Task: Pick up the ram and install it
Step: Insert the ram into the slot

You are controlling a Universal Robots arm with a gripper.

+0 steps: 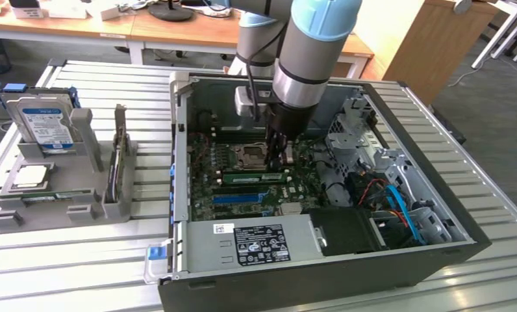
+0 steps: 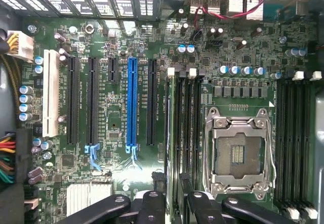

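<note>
Hand [image 2: 177, 205] hangs released inside the case [image 1: 178, 162], its fingers [image 2: 152, 204] apart on either side of the slots [image 2: 195, 133] beside the socket [image 2: 238, 153]; the ram [image 1: 256, 176] appears to stand in one of those slots, close under the hand, though I cannot tell whether it is fully seated. Risk, as I judge it: a stick sitting high at one end would tilt under an off-centre push; fingers lowered askew could catch a clip [image 2: 192, 73] or the neighbouring slot.
</note>
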